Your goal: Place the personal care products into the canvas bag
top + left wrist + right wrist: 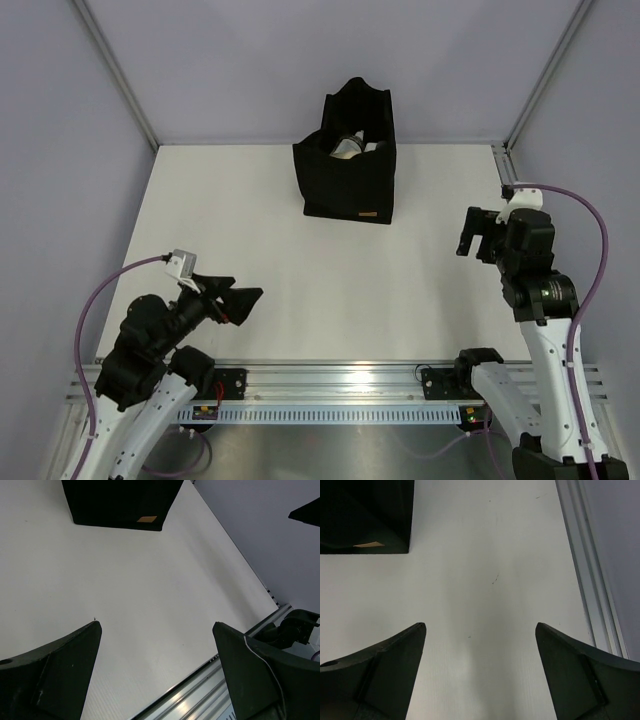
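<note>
Black left gripper point(240, 300) hovers near left, right gripper point(478, 232) at right, both tilted down, jaws spread wide, holding nothing.

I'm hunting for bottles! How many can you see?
1 clearly: a shiny silver bottle inside the boxy black fabric bag at the back. Others may be hidden in it.
</note>
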`<state>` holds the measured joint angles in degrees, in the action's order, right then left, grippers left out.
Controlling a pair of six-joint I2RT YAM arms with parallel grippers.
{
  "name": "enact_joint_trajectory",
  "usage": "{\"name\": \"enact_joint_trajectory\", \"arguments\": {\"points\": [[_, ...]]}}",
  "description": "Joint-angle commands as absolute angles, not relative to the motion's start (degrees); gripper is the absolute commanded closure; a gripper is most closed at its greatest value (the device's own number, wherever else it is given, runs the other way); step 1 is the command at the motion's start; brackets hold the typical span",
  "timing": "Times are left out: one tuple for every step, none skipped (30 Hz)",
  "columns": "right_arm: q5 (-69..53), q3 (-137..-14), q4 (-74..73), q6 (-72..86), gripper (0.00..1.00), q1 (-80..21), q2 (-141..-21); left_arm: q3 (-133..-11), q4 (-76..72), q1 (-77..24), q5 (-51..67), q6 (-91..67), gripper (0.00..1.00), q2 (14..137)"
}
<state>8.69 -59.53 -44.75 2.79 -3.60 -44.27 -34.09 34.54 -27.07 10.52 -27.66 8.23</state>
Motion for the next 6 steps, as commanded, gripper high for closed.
{"name": "enact_joint_trajectory", "arguments": {"points": [[10.9,-59.23,-41.57,4.22,0.01,-2.29,-43.07,-33.92,32.34,-27.16,11.16,-27.51,0.01,7.21],[10.99,-59.67,-41.75,4.48,0.0,-2.02,-43.07,-33.93,32.26,-27.16,11.42,-27.51,0.01,7.21],[10.73,-60.11,-42.27,4.57,0.01,-1.67,-43.15,-33.84,32.17,-27.16,11.6,-27.51,0.01,7.21],[10.55,-59.94,-42.19,4.48,0.0,-1.41,-42.98,-33.84,32.25,-27.16,11.78,-27.51,0.01,7.21],[10.63,-59.77,-42.01,4.57,0.0,-1.15,-42.72,-33.92,32.26,-27.16,11.78,-27.42,0.01,7.21],[10.81,-59.42,-41.75,4.57,0.01,-0.88,-42.63,-33.93,32.34,-27.16,11.78,-27.42,0.01,7.12]]}}
